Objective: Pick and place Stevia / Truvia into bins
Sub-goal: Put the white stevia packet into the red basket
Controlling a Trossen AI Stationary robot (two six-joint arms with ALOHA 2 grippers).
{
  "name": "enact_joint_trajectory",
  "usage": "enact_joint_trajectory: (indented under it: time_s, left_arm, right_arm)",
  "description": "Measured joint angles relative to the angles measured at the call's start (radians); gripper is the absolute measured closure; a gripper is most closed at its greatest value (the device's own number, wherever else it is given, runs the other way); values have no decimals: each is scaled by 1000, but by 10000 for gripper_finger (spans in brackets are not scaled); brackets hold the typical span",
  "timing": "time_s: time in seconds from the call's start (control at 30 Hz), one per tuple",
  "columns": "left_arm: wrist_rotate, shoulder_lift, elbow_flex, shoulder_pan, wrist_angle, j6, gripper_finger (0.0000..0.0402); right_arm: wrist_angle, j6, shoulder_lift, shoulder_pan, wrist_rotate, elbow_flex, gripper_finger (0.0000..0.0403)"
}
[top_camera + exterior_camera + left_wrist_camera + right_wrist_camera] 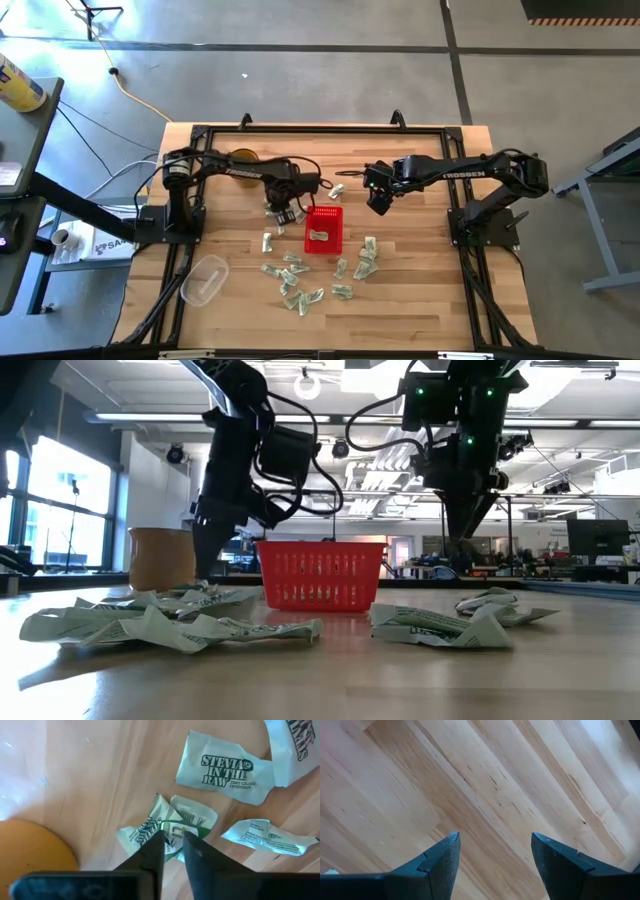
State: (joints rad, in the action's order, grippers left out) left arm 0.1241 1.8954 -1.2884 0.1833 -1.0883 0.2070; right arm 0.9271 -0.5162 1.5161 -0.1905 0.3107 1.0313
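Note:
Several pale green and white Stevia sachets [300, 280] lie flat on the wooden table, near and beside the red meshed basket [323, 229]. One sachet [319, 236] lies inside the basket. My left gripper [283, 212] is down at the table just left of the basket, part open over a crumpled sachet [172, 822]; other sachets [225, 770] lie around it. My right gripper [380, 205] hangs open above bare wood, right of and beyond the basket, and its wrist view shows only table [495, 795]. My left gripper straddles the crumpled sachet with its two fingers [156, 847], at a raised fold near the sachet's middle [172, 831]. The fingers come from above, pointing down. The sachet still lies on the table among its neighbours.
A round amber cup [244, 158] stands far-left of my left gripper, close behind it in the low view [160, 557]. A clear plastic tub [204, 278] lies near the table's left near corner. A lone sachet [337, 188] lies beyond the basket.

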Motion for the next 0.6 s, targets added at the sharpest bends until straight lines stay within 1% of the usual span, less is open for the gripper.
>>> enact_joint_trajectory:
  time_s: [0.07,0.27,0.37,0.47,0.53,0.6]
  left_arm:
    - [19,0,0,-13,-2,-16,258]
    - [20,0,0,-48,-11,-20,163]
    - [-19,0,4,-49,-10,-56,136]
    - [-41,0,34,-47,6,-93,132]
    - [-42,0,58,-46,13,-108,144]
    - [-42,0,80,-46,11,-128,165]
  right_arm:
    - [-6,-1,0,0,0,0,166]
    - [-19,-1,0,0,-4,0,166]
    - [-22,-1,0,0,-2,0,166]
    - [-27,-1,0,0,-2,0,166]
    - [-27,-1,0,0,-2,0,166]
    - [-27,-2,0,0,-2,0,166]
